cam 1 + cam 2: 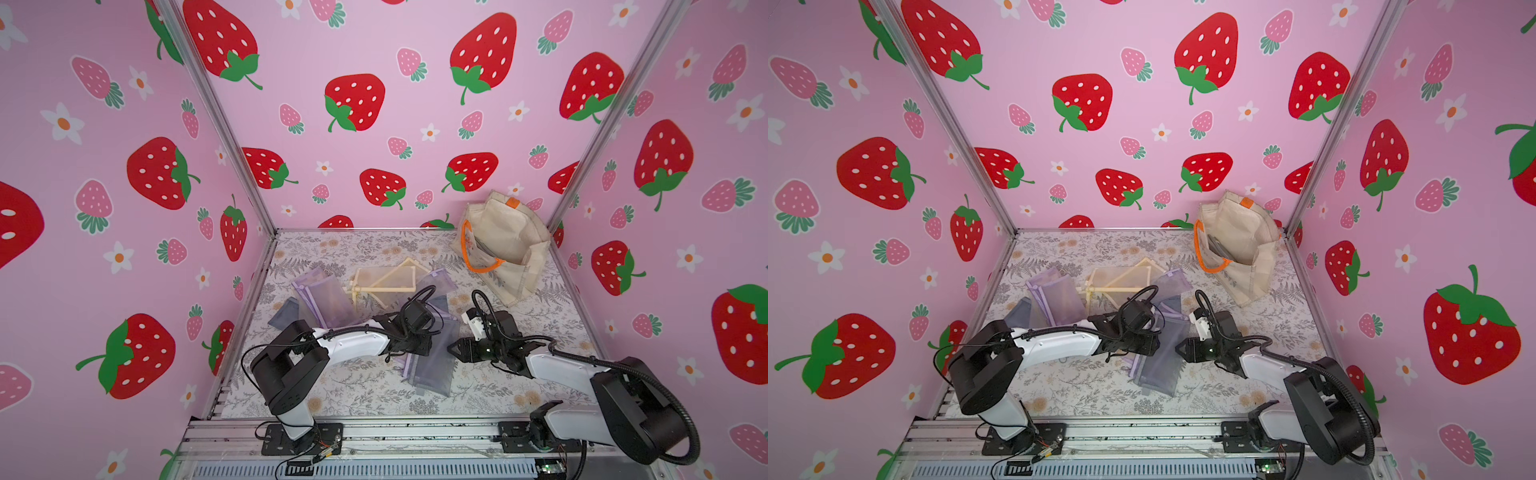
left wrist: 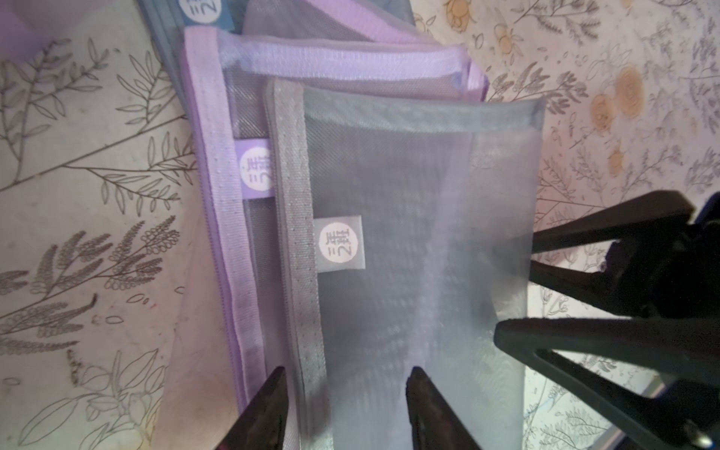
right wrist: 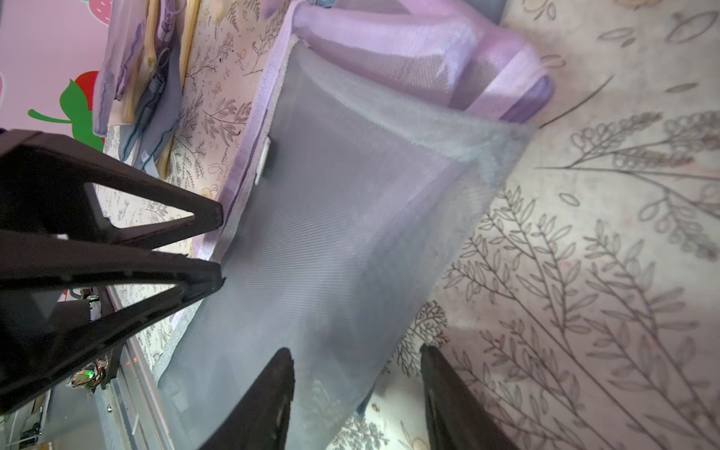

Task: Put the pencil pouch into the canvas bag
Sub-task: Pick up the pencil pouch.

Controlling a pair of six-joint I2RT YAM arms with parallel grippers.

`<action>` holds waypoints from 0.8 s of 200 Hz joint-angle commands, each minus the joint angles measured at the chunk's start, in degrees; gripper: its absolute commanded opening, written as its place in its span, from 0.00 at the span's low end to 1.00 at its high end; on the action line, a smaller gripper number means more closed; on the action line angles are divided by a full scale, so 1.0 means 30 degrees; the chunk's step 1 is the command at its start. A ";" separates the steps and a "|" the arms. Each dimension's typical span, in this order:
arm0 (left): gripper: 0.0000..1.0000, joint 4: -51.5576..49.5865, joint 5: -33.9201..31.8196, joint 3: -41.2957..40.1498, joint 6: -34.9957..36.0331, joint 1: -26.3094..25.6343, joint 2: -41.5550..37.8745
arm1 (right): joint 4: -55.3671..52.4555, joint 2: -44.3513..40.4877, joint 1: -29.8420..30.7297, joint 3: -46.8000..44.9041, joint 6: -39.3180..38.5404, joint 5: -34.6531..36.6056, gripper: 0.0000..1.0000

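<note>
The pencil pouch, a grey mesh one, lay on top of a purple pouch on the table, between the two grippers. Its zip edge was straddled by the left gripper and its opposite edge by the right gripper. Both were spread, and nothing seemed pinched yet. The canvas bag stood well beyond the right gripper, its mouth open. It was judged that only the grey mesh should be nipped, the purple layer left behind, and both edges raised evenly.
</note>
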 commanded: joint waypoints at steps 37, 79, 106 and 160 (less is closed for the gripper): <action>0.47 0.2338 0.1815 -0.0998 -0.0924 0.0025 0.0499 | 0.1018 0.0264 0.0182 -0.0106 0.0395 -0.0398 0.52; 0.46 0.3409 0.2344 -0.1697 -0.1187 -0.0083 -0.0169 | 0.1469 0.0386 0.0285 -0.0159 0.0501 -0.0428 0.39; 0.42 0.4477 0.2856 -0.2173 -0.1411 -0.0092 -0.0481 | 0.2062 0.0356 0.0417 -0.0156 0.0639 -0.0565 0.31; 0.42 0.4836 0.2765 -0.2576 -0.1415 -0.0173 -0.0912 | 0.1209 -0.1741 0.0623 -0.0079 0.0294 -0.0632 0.12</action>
